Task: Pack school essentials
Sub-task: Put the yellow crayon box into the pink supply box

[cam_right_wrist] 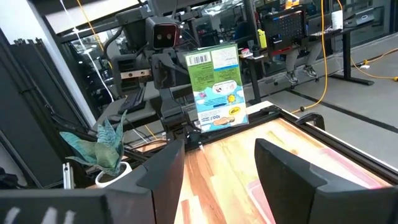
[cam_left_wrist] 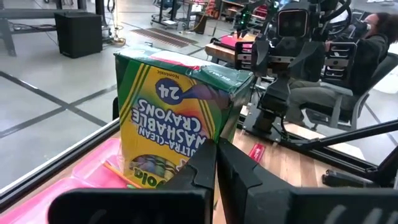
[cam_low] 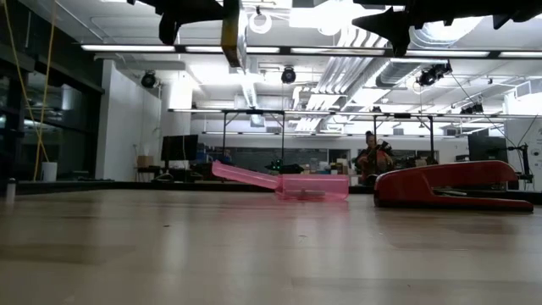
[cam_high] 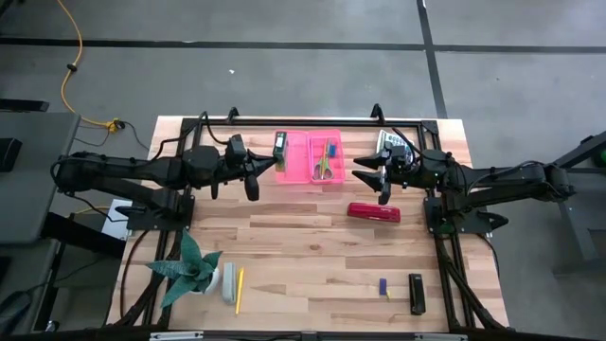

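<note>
The yellow-green crayon box (cam_left_wrist: 168,106) hangs upside down, high above the left end of the open pink pencil case (cam_high: 298,161). In the low view its narrow side (cam_low: 230,38) shows well above the table. My left gripper (cam_left_wrist: 214,165) is shut on it. My right gripper (cam_right_wrist: 217,180) stands open and level above the table's right half, pointing at the box (cam_right_wrist: 217,87), with nothing between its fingers. Green-handled scissors and pencils (cam_high: 325,161) lie in the case. A yellow pencil (cam_high: 240,289), a small blue piece (cam_high: 383,286) and a black piece (cam_high: 417,294) lie near the front edge. My left gripper meets the crayon box, coming level from the table's left. The shut fingers (cam_left_wrist: 242,180) hide the place of contact, so the part they pinch cannot be told. The box is lifted clear, upright but upside down, above the case.
A red stapler (cam_high: 373,212) lies right of centre, below the right gripper. A green spiky plant (cam_high: 189,270) in a white pot stands at the front left. Bare wood lies between the stapler and the front edge. A person sits beyond the table (cam_left_wrist: 373,43).
</note>
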You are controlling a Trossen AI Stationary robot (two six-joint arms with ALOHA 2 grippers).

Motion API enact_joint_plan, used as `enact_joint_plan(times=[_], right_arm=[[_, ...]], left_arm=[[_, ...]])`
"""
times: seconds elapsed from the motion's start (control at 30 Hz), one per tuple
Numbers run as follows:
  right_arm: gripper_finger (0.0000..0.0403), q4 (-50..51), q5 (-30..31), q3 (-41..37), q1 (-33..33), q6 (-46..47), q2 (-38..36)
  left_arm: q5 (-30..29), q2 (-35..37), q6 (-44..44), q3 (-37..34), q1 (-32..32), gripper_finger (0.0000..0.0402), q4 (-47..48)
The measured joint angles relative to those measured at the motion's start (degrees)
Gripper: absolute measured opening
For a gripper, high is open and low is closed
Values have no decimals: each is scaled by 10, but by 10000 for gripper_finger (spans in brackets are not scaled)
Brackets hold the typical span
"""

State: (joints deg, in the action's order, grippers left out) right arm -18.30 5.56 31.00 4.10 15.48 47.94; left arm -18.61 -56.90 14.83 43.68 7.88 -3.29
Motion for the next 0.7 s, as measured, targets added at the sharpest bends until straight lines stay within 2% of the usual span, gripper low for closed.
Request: enact_joint_plan(times=[0.13, 0.27, 0.43, 0.7], right_arm=[[188, 0, 0, 0, 0, 0, 0], [188, -11, 0, 0, 0, 0, 0], [188, -27, 0, 0, 0, -1, 0], [188, -30, 0, 0, 0, -1, 0]], left_arm=[[14, -30, -3, 12, 20, 0, -8], [59, -101, -29, 79, 70, 0, 8], [114, -235, -99, 205, 130, 0, 108], [120, -464, -207, 395, 177, 0, 206]])
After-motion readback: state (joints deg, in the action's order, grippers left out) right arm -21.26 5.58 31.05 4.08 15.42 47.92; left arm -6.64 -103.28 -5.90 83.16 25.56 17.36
